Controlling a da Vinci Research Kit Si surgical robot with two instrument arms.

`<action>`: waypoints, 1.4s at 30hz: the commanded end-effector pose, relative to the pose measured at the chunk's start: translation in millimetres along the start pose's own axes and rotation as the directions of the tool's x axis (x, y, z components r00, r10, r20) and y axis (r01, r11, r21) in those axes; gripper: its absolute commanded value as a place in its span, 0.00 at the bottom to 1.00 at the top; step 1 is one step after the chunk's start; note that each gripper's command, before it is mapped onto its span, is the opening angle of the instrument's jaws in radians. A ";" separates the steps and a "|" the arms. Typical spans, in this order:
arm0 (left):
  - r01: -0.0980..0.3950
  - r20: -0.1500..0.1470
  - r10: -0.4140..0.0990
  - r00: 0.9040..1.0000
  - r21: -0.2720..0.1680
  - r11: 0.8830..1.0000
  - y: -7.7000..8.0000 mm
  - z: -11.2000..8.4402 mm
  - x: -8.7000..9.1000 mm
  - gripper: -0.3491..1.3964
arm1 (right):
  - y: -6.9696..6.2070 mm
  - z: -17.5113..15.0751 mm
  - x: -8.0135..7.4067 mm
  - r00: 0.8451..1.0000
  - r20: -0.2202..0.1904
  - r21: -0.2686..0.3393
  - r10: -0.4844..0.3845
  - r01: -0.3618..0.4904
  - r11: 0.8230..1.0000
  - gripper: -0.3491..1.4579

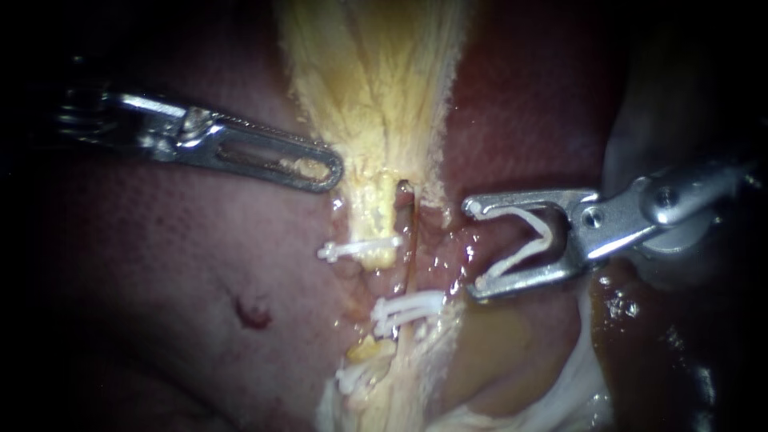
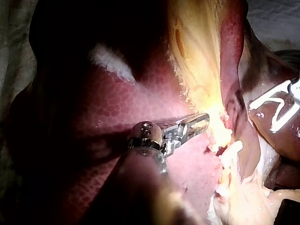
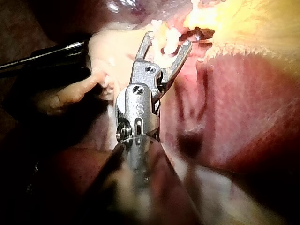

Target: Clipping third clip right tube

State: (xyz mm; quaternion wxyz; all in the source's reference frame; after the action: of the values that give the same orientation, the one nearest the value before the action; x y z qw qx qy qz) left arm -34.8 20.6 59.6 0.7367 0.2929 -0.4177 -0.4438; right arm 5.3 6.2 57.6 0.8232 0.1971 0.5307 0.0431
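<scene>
Stippled red liver (image 1: 160, 264) surrounds the fibrous yellow gallbladder (image 1: 376, 72), whose edge the left instrument's (image 1: 332, 170) slotted steel jaws pinch. The right instrument's (image 1: 472, 248) wide-spread jaws cradle a white V-shaped clip (image 1: 528, 251), just beside the thin brown right tube (image 1: 411, 240).

The left instrument (image 1: 324, 170) and right instrument (image 1: 474, 250) are bright steel, with round screws at their hinges.

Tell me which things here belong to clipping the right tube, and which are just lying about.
In the job:
right instrument
open clip it carries
right tube
two clips on that tube
left instrument

Lying about:
left tube
left tube's clip
liver
yellow tissue above the tubes
</scene>
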 end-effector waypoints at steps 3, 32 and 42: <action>0.002 -0.002 -0.002 1.000 0.004 1.000 -0.2 -0.6 -0.3 0.00 | 0.0 0.0 0.0 1.000 -0.001 -0.001 0.000 0.000 1.000 0.47; 0.021 0.039 -0.020 0.999 -0.024 1.000 -1.2 -9.2 -1.9 0.00 | -0.3 2.3 -0.3 0.999 -0.013 0.025 0.045 -0.045 0.999 0.47; 0.021 0.040 -0.020 0.999 -0.025 0.999 -1.3 -9.1 -1.9 0.00 | 0.3 6.5 -2.6 0.993 -0.016 0.039 0.115 -0.114 0.993 0.47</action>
State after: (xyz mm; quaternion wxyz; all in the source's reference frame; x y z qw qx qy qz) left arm -27.9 22.2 53.5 0.7273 0.2789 -0.4237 -0.4622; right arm 10.1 3.9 62.6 0.8104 0.2440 0.5258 0.0847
